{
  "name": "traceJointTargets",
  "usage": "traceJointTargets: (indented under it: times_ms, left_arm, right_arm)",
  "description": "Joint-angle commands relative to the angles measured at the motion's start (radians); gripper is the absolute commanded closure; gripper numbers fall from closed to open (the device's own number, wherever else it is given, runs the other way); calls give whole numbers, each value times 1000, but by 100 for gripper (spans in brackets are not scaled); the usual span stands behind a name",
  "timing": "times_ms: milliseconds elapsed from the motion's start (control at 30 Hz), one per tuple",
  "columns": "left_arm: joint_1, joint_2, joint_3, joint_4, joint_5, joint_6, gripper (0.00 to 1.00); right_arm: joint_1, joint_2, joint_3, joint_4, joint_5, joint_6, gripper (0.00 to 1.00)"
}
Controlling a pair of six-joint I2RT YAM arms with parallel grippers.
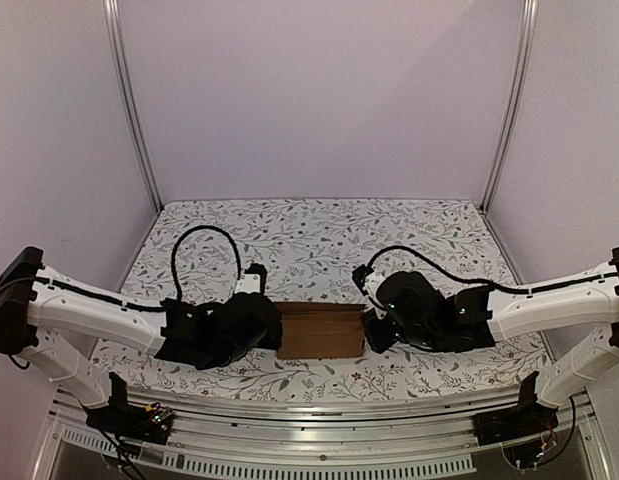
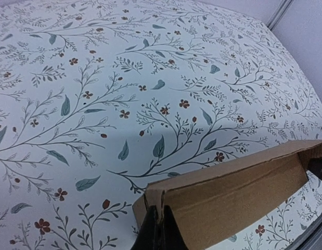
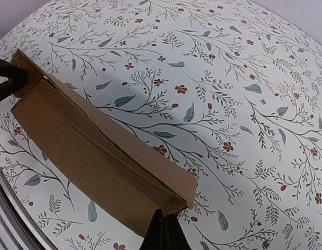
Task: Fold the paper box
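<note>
The paper box (image 1: 320,330) is a plain brown cardboard piece, partly folded, held between the two arms near the front of the table. My left gripper (image 1: 272,322) is shut on its left end; in the left wrist view the black fingertips (image 2: 159,229) pinch the cardboard's edge (image 2: 233,192). My right gripper (image 1: 373,328) is shut on its right end; in the right wrist view the fingertips (image 3: 165,232) pinch the corner of the box (image 3: 98,161). The box seems lifted slightly off the cloth.
A floral-patterned cloth (image 1: 319,235) covers the table. Pale walls with metal uprights (image 1: 129,100) close in the back and sides. A metal rail (image 1: 309,440) runs along the near edge.
</note>
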State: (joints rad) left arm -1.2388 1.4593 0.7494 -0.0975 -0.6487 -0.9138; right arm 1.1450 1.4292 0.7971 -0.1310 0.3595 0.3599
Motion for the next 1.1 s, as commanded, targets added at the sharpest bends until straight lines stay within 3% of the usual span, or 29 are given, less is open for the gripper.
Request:
traceJointTargets:
  times_ms: [0,400,1067]
  left_arm:
    - [-39,66,3,-100,194,-39,100]
    - [-53,106,46,-198,168,-135,100]
    - [-68,120,126,-281,146,-139,100]
  right_arm:
    - [27,30,-19,11,-53,7,100]
    - [34,33,-21,11,-44,5,100]
    - [43,36,-27,15,-36,4,100]
